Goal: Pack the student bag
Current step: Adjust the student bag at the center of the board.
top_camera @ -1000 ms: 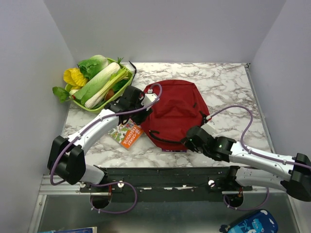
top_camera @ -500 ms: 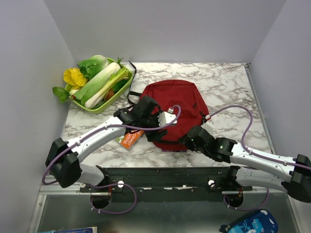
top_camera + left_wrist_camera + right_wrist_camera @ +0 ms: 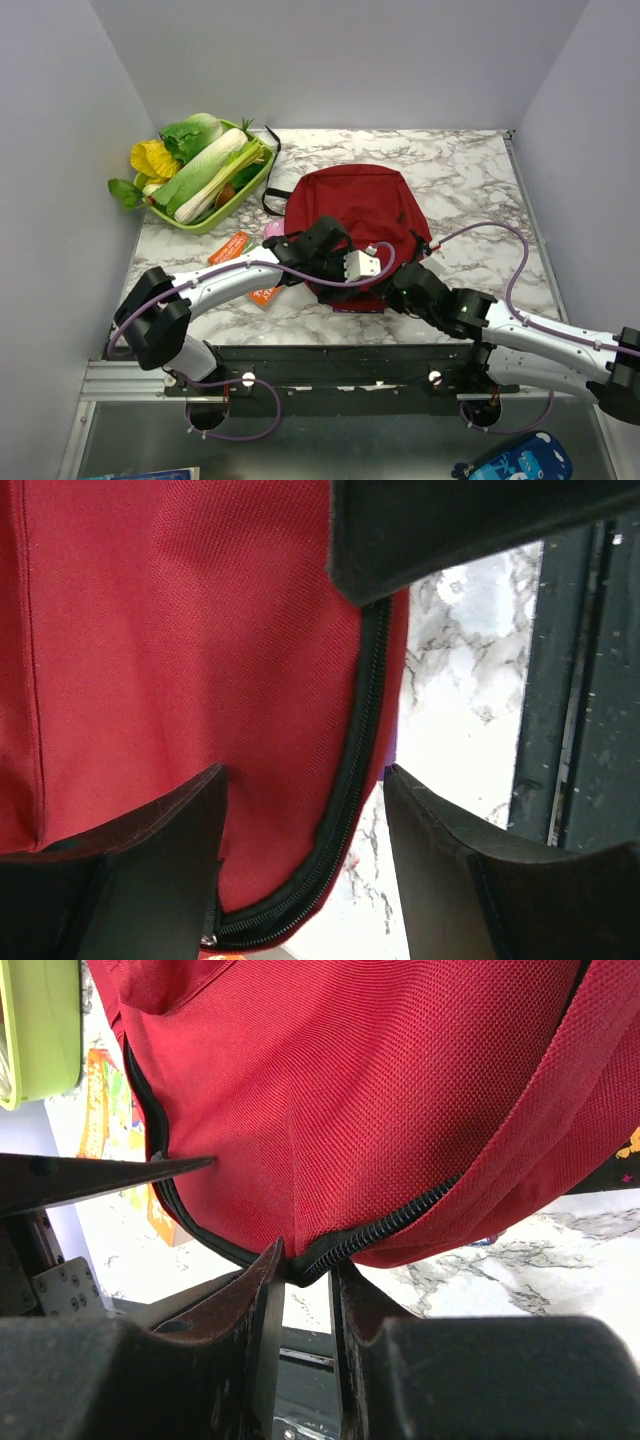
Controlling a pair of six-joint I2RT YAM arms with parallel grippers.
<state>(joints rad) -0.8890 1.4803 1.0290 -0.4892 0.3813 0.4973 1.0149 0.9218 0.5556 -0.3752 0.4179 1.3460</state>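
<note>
The student bag point(image 3: 352, 212), a dark-red backpack, lies flat in the middle of the marble table. Its black zipper point(image 3: 352, 780) runs along the near edge. My left gripper point(image 3: 338, 283) is over that near edge, open, one finger on the red fabric and the other point(image 3: 450, 880) over bare table; the zipper rim lies between them point(image 3: 305, 850). My right gripper point(image 3: 402, 290) is at the same edge just to the right, slightly open around a fold of the zipper rim, and the fabric creases up from there.
A green basket point(image 3: 240, 190) of toy vegetables stands at the back left. An orange booklet point(image 3: 230, 247) lies left of the bag, partly under my left arm. The black rail point(image 3: 330, 360) borders the table's near edge.
My left arm has swung from the basket side across to the bag's near edge, and its jaws have spread. My right gripper has stayed in place on the rim.
</note>
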